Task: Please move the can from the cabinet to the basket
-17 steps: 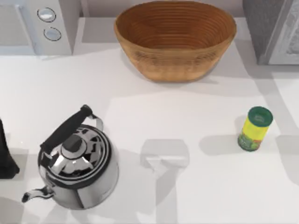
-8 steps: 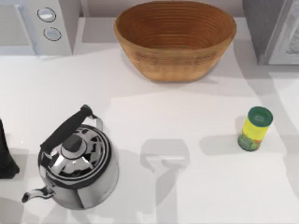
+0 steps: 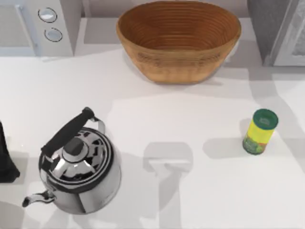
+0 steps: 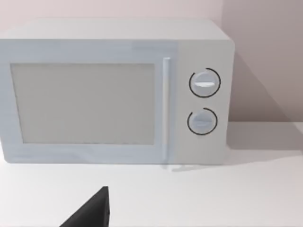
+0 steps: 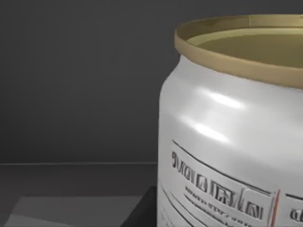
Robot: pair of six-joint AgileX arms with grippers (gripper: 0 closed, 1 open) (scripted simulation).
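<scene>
The can, silver with a gold rim and printed lettering, stands upright very close in the right wrist view, inside the dark grey cabinet. From above, the cabinet sits at the table's back right with its pale door panel swung out. The brown woven basket stands at the back centre with nothing in it. My left arm rests at the table's left edge, and one of its dark fingertips shows in the left wrist view.
A white microwave with two knobs fills the back left corner. A shiny kettle with a black handle stands front left. A yellow-green container with a green cap stands on the right, in front of the cabinet.
The soft shadow on the table's right side has slid back toward the cabinet. The objects on the table have not moved.
</scene>
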